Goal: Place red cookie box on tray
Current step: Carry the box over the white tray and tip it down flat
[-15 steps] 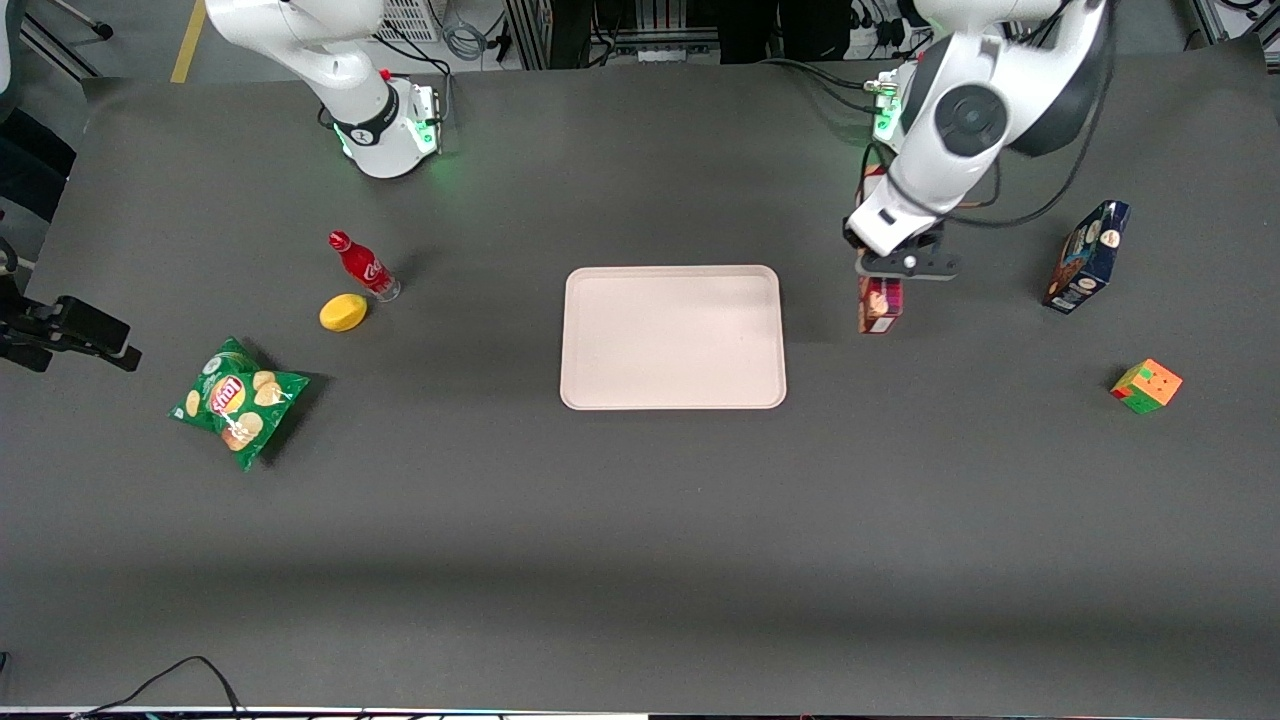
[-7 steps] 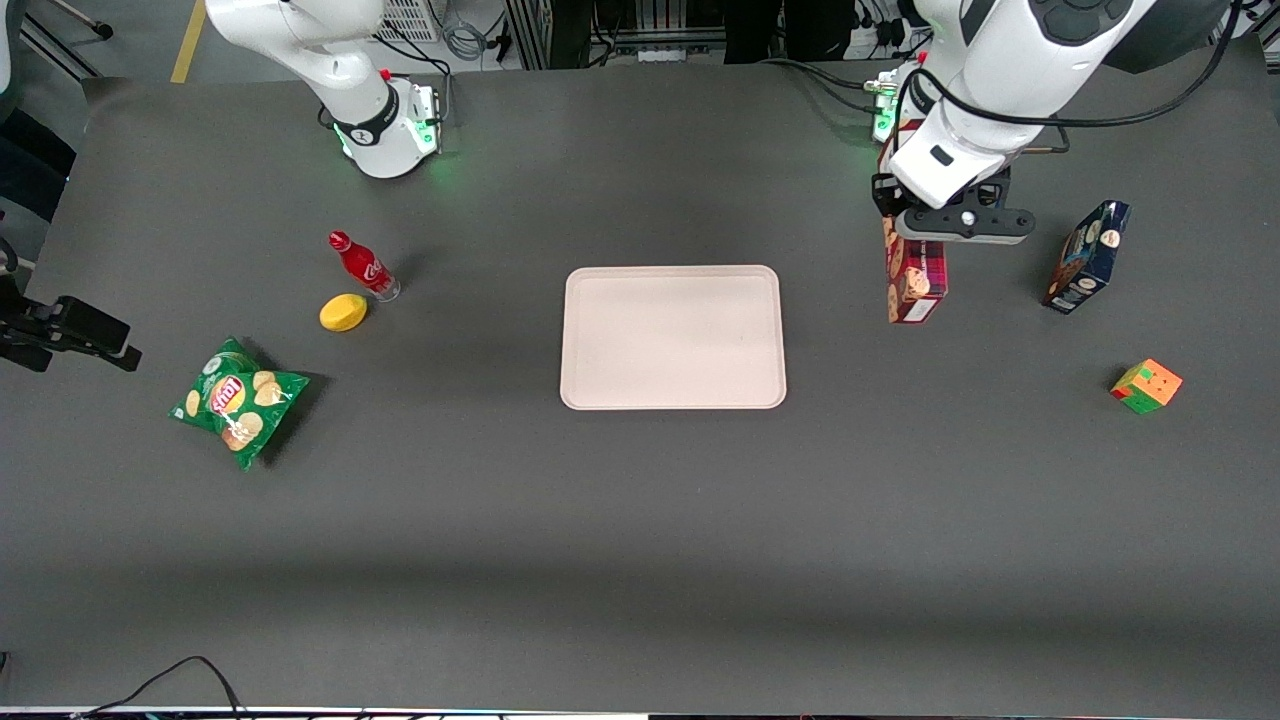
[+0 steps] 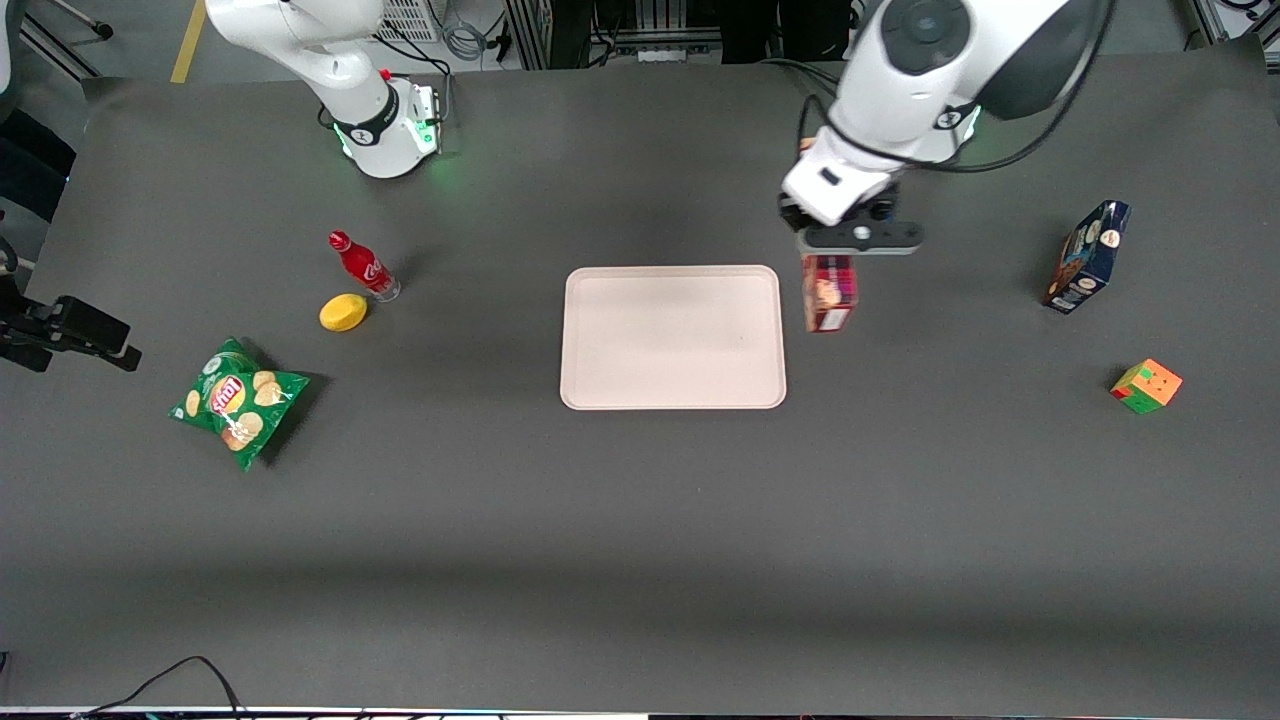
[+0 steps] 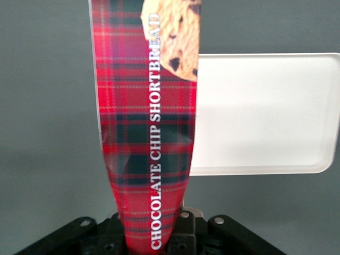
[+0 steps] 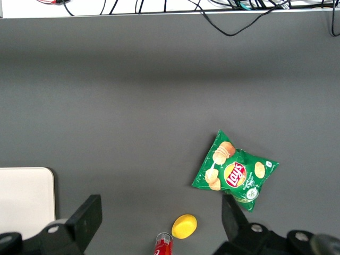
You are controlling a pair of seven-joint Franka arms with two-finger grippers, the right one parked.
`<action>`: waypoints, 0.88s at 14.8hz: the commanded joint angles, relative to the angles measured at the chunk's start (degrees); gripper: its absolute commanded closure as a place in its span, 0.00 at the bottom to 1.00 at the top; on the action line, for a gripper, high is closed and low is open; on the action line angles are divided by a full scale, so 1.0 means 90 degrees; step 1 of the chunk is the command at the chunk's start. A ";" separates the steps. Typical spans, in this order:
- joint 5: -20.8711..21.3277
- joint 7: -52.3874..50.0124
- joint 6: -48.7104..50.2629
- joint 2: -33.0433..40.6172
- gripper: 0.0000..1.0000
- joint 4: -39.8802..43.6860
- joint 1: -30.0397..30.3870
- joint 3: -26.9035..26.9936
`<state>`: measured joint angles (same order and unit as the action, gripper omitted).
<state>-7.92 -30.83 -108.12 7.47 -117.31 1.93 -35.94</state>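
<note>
Gripper [image 3: 829, 262] w/ red cookie box [image 3: 829, 292] moved beside tray [image 3: 672, 337]

A dark blue cookie box [image 3: 1087, 256] stands upright toward the working arm's end of the tabletop [image 3: 640, 540], with a colourful puzzle cube [image 3: 1146, 386] nearer the front camera. Toward the parked arm's end, a small red bottle [image 3: 362, 265] stands beside a lemon [image 3: 343, 312]; a green chip bag [image 3: 238, 400] lies nearer the camera.

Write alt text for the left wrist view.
The hand grips a red plaid chocolate chip shortbread box, held above the dark table beside an empty cream tray.
</note>
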 commanded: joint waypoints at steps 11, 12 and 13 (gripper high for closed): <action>0.2019 -0.2167 -0.3934 -0.2859 0.96 -0.1262 -0.0069 -0.0685; 0.2380 -0.2479 -0.4060 -0.3074 0.96 -0.1252 -0.0078 -0.0685; 0.2799 -0.2743 -0.4129 -0.3260 0.97 -0.1243 -0.0078 -0.0665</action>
<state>9.14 -48.37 -143.47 -17.33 -129.90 1.66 -42.03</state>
